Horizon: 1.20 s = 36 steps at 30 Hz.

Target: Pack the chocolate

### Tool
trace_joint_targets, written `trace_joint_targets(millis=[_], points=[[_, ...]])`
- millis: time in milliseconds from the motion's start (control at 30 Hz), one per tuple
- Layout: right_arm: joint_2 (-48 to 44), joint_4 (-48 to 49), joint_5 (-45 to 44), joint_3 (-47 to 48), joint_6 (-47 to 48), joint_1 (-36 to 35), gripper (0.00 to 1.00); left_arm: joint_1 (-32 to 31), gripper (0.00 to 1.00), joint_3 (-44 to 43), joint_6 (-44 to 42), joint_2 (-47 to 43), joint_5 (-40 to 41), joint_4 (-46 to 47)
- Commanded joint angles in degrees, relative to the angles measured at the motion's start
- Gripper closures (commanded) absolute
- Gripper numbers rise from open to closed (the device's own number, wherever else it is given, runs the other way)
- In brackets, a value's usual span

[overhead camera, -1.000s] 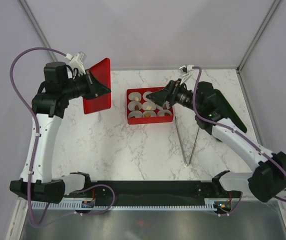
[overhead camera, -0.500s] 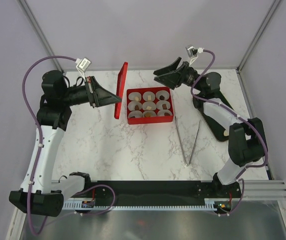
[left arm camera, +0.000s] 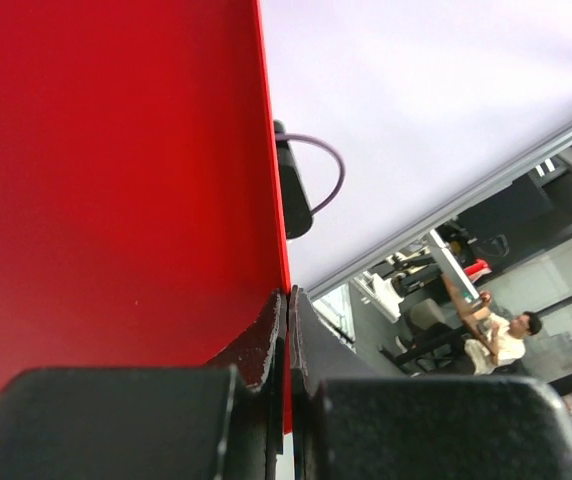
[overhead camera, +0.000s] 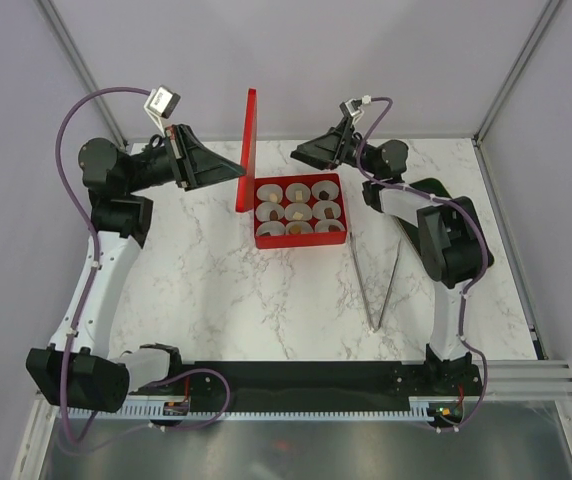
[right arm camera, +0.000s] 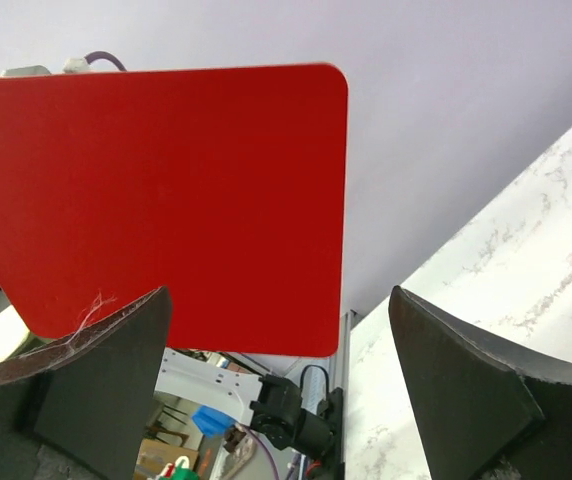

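In the red box [overhead camera: 301,241], chocolate [overhead camera: 295,213] sits in white cups [overhead camera: 269,192]. At ten o'clock my left gripper [overhead camera: 239,172] pinches the red lid [overhead camera: 251,125] upright; at twelve my right gripper [overhead camera: 301,155] is spread wide apart.

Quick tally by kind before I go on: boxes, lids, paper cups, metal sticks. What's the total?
red nine-compartment plastic box: 1
flat red lid, held upright by the left gripper: 1
round white paper cups in the box: 9
thin metal sticks on the marble table: 2
Total: 13
Not counted: chocolate pieces, too small to tally.
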<state>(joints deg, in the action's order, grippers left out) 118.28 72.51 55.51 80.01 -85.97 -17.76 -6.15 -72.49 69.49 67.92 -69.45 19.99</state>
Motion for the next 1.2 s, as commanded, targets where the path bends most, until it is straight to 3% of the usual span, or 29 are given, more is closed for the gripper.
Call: trace_joint_targets(millis=[0, 333, 567, 1167], points=[[0.7, 28.2, 0.0, 5.5, -3.1, -0.2, 0.02, -0.4, 0.97, -2.7, 9.4, 0.8, 1.3, 13.7], [9.9, 28.2, -1.1, 22.2, -12.2, -1.0, 0.02, -1.2, 0.97, -8.1, 23.6, 6.9, 8.2, 29.8], [15.9, 28.1, -4.2, 33.7, -18.1, -2.2, 0.02, -2.5, 0.97, -13.6, 25.4, 11.6, 12.7, 31.2], [16.7, 28.2, -6.5, 35.4, -24.9, -3.7, 0.02, -6.2, 0.97, -17.2, 28.1, 17.3, 17.2, 36.3]])
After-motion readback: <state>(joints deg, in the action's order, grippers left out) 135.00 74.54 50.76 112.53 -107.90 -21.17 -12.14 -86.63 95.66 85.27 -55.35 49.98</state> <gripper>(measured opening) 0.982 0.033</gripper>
